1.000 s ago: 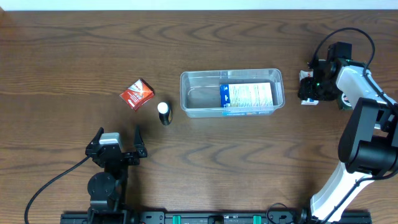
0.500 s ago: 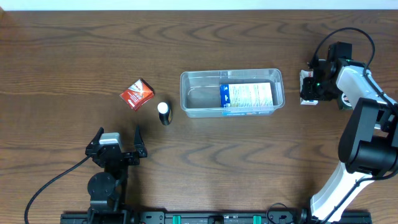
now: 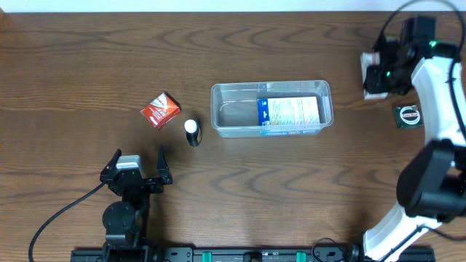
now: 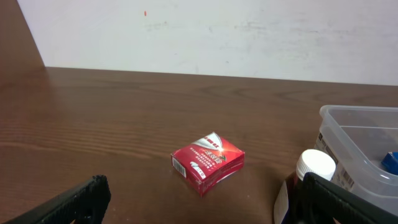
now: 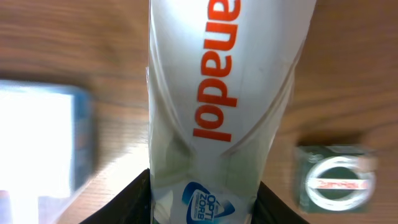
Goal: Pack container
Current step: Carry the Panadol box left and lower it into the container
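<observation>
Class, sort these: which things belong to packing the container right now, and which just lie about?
In the job: container, blue carton inside it, Panadol box held in right gripper.
Lying about, for now: red box, white-capped bottle, green packet, open left gripper.

Overhead looks down; low left wrist shares the container (image 3: 234, 110) (image 4: 354, 111).

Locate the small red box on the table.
In the overhead view the red box lies left of the container, with the white-capped bottle just to its lower right.
</observation>
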`<action>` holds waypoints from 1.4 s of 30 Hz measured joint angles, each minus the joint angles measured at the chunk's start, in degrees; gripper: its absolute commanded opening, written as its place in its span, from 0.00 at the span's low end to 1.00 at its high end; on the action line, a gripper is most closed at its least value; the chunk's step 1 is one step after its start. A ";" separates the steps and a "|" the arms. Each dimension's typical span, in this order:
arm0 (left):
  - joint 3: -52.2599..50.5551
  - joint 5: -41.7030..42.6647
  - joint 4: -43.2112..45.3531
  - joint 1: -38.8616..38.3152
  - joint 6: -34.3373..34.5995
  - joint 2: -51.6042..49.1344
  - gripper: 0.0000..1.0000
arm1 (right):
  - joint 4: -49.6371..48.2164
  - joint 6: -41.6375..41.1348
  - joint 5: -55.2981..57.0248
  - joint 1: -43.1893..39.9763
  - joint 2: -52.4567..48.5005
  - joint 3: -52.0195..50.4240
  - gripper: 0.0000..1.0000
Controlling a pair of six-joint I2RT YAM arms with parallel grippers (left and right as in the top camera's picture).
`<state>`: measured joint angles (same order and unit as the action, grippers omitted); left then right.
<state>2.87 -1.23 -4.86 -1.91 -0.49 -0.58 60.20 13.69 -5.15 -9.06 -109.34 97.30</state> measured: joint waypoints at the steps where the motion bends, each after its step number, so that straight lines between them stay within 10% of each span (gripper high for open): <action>1: 0.00 0.00 0.00 0.00 0.00 0.00 0.98 | 1.70 0.98 -0.02 0.85 1.29 1.81 0.42; 16: 0.00 0.00 0.00 0.00 0.00 0.00 0.98 | 14.29 21.03 -8.15 20.24 8.57 5.03 0.37; 42: 0.00 0.00 0.00 0.00 0.00 0.00 0.98 | -4.22 51.98 -5.29 24.30 8.57 -12.63 0.43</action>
<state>2.87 -1.23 -4.86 -1.91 -0.49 -0.58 55.99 65.67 -10.44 15.25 -100.77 84.66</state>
